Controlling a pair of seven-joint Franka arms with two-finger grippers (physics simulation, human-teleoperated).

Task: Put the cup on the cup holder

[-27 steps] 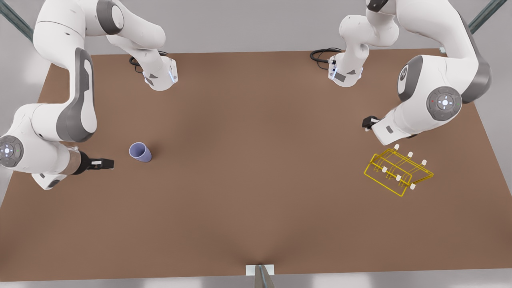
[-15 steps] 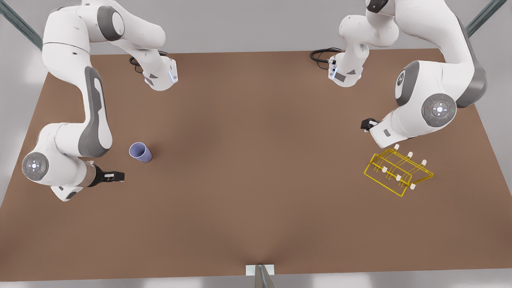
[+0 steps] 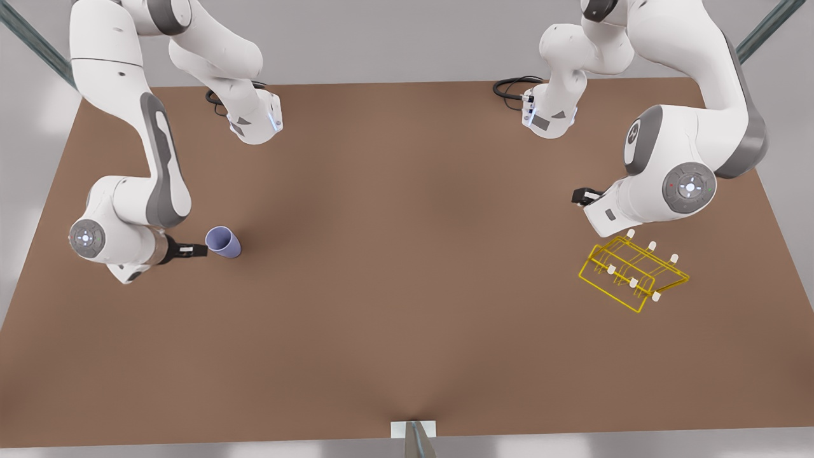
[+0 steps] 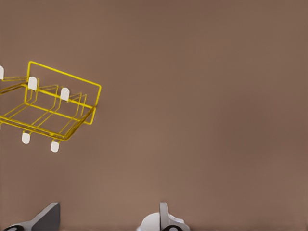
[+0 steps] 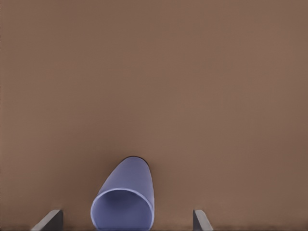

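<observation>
Now right hand, fingers apart beside the cup, may nudge it rolling; left hand, state unclear, waits near cup holder.

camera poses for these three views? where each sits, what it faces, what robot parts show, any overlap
Front view: high above the table, looking down; both arms, the cup and the cup holder show.
Left wrist view: on the arm at the front view's right, facing the cup holder; left gripper fingers spread open.
Right wrist view: on the arm at the front view's left, facing the cup; right gripper jaws open either side of it.
Shared: each wrist view shares its object with the front view, where the right gripper sits by the cup.
</observation>
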